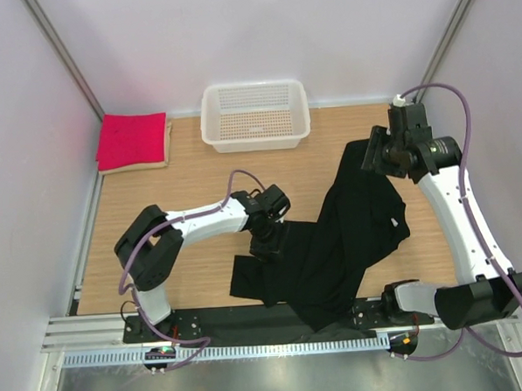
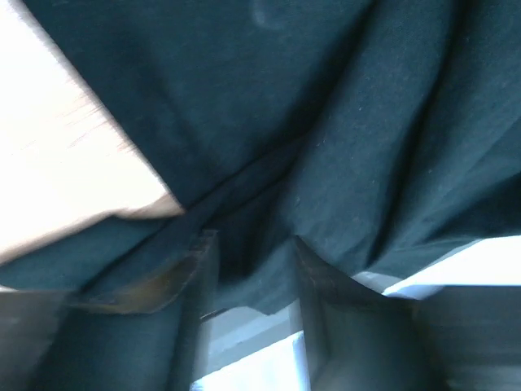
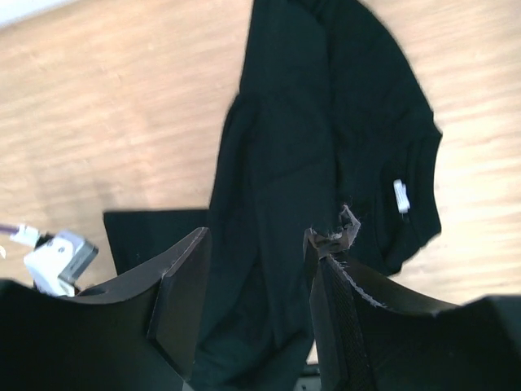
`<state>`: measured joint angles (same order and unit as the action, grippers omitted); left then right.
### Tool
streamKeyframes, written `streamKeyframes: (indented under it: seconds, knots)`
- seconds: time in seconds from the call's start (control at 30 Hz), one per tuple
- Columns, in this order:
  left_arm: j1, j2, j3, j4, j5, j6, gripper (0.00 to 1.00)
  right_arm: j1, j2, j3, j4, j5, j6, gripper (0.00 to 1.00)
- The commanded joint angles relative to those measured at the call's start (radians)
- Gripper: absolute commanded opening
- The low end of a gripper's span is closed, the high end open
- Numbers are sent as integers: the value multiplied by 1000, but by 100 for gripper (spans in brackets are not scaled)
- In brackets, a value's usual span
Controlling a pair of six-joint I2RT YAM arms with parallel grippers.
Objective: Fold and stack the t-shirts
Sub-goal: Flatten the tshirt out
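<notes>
A large black t-shirt (image 1: 346,230) lies crumpled across the right middle of the table, with its lower end hanging over the front rail. My left gripper (image 1: 268,241) is down on its left part. In the left wrist view the jaws (image 2: 248,244) stand apart with a fold of the black t-shirt (image 2: 326,122) sagging between them, not pinched. My right gripper (image 1: 374,154) hangs open above the shirt's far end, and nothing is between its fingers (image 3: 256,236). Below it the black t-shirt (image 3: 277,138) shows its collar and a small white label (image 3: 400,195). A pink-red t-shirt (image 1: 134,137) lies folded on a beige one (image 1: 164,157) at the back left.
A white mesh basket (image 1: 256,134) stands at the back middle against the wall. Grey walls close in the table on the left, right and back. A black rail (image 1: 250,319) runs along the front edge by the arm bases.
</notes>
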<state>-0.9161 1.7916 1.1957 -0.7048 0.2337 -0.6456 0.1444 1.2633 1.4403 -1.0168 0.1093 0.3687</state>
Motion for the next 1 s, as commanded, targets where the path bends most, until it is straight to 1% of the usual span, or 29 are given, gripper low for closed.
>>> streamKeyframes:
  seconds: [0.0,0.03,0.07,0.13,0.17,0.23,0.27,0.37,0.4,0.47,0.5,0.53,0.57,0.6,0.63,0.7,0.73,0.77,0.8,0.83,0.87,0.9,0.93,0.97]
  knots:
    - [-20,28,54,7,47,18,36,0,-27,-63,-40,-28,-20,56]
    - [-20,32,57,2,32,21,30,1,-36,-69,-40,-30,-22,56]
    - [-20,31,62,-7,20,24,26,1,-41,-75,-40,-31,-24,56]
    - [-18,32,100,-45,-23,46,5,3,-42,-80,-40,-36,-27,56]
    - [-20,25,117,-95,-93,55,0,1,-39,-77,-39,-37,-27,56]
    - [-14,-7,157,-122,-169,73,0,4,-33,-70,-37,-46,-25,56]
    - [11,-53,168,-134,-227,75,0,6,-22,-64,-39,-48,-24,56]
    - [86,-121,223,-189,-307,89,0,24,1,-60,-40,-66,-27,55]
    - [156,-161,234,-209,-332,98,0,30,19,-60,-42,-71,-28,54]
    - [230,-190,263,-209,-338,142,0,62,36,-66,-45,-86,-28,52]
    - [315,-207,269,-209,-339,164,0,79,53,-72,-42,-88,-25,51]
    - [354,-205,280,-216,-339,200,0,96,62,-75,-39,-95,-22,51]
    - [438,-193,304,-223,-336,222,0,137,86,-77,-45,-97,-17,50]
    - [439,-186,318,-229,-336,240,0,155,93,-80,-45,-120,-8,50]
    - [510,-176,324,-222,-359,259,0,174,99,-87,-43,-141,10,50]
    - [574,-158,341,-216,-388,307,0,223,102,-119,-22,-189,32,50]
    - [641,-134,349,-208,-405,313,0,237,102,-132,-13,-200,38,49]
    - [667,-117,364,-220,-404,319,8,251,104,-158,-16,-206,47,50]
    - [692,-97,408,-241,-413,320,9,264,102,-173,-17,-207,50,49]
    - [716,-81,426,-252,-444,322,17,265,96,-193,-19,-214,56,50]
    - [724,-81,435,-254,-451,333,47,268,96,-236,-20,-232,50,50]
    - [724,-84,439,-252,-455,334,60,268,96,-257,-22,-243,46,51]
    - [724,-99,438,-251,-448,333,68,271,105,-274,-35,-249,41,51]
    - [723,-109,429,-251,-385,321,73,274,105,-308,-35,-250,35,52]
